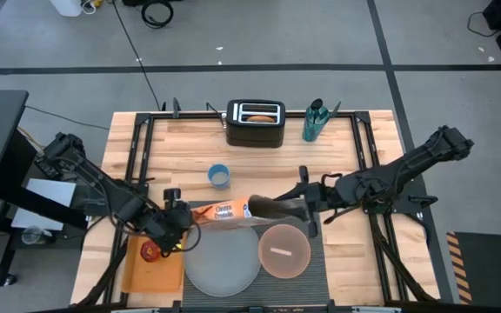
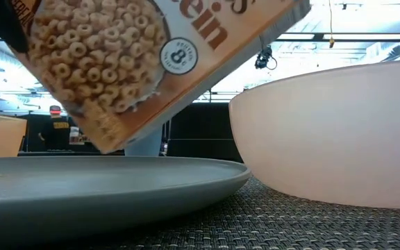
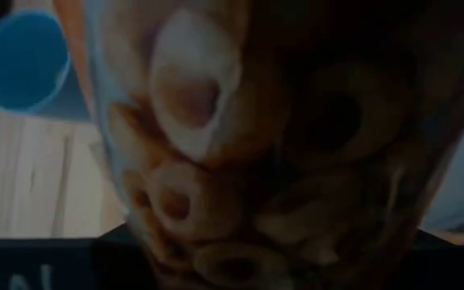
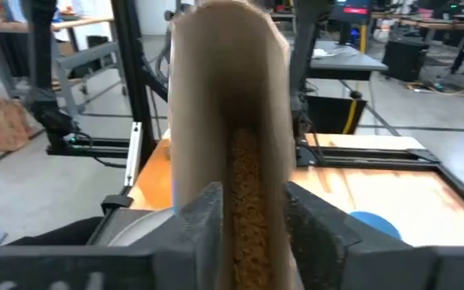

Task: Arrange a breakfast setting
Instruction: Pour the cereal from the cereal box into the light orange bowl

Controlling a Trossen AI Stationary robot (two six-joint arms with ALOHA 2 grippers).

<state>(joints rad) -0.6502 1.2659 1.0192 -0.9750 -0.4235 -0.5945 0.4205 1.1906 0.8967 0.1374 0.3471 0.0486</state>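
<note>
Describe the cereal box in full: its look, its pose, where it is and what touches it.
The cereal box is orange printed cardboard showing cereal rings and a round white badge. It lies lengthwise above the table, between the blue cup and the grey plate; the low view shows it tilted, off the plate. The left gripper is at one end, the right gripper grips the other, open end, where brown cereal shows inside.

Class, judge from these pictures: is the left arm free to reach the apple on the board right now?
Probably not yet. The left gripper is close to the apple, but its fingers grip the cereal box, whose other end the right gripper holds.
</note>
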